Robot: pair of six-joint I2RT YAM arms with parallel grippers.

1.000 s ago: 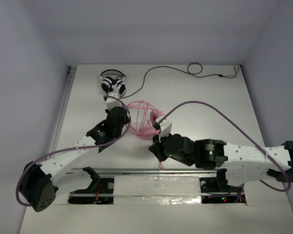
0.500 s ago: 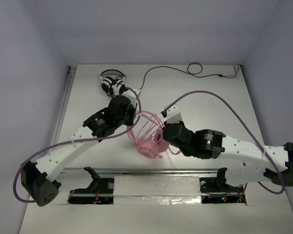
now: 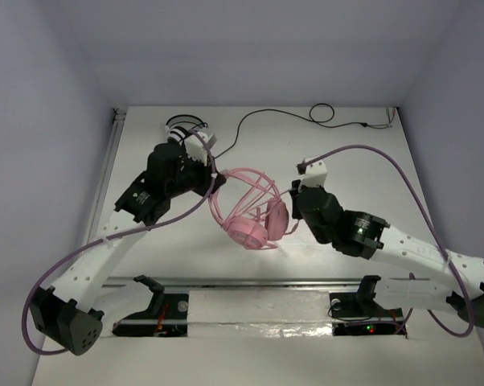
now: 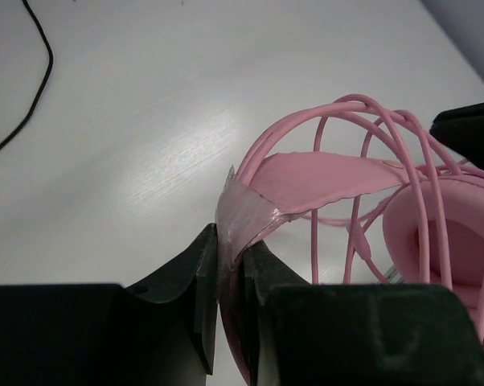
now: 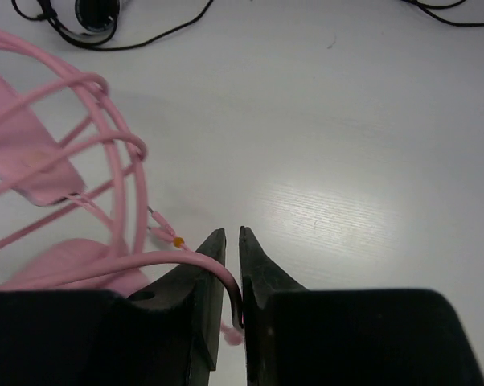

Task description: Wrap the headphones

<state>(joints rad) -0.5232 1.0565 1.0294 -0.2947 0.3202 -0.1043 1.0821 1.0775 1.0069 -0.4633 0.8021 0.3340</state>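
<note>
1. Left gripper is clamping the pink headband, jaws nearly together.
2. Headphones are held in the air over mid-table, between both grippers. The earcups are pointing toward the near edge, headband arcing toward the far edge.
3. Right gripper is pinching the thin pink cable, just right of the earcups.

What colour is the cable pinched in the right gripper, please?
Pink; the cable shows best in the right wrist view.
</note>
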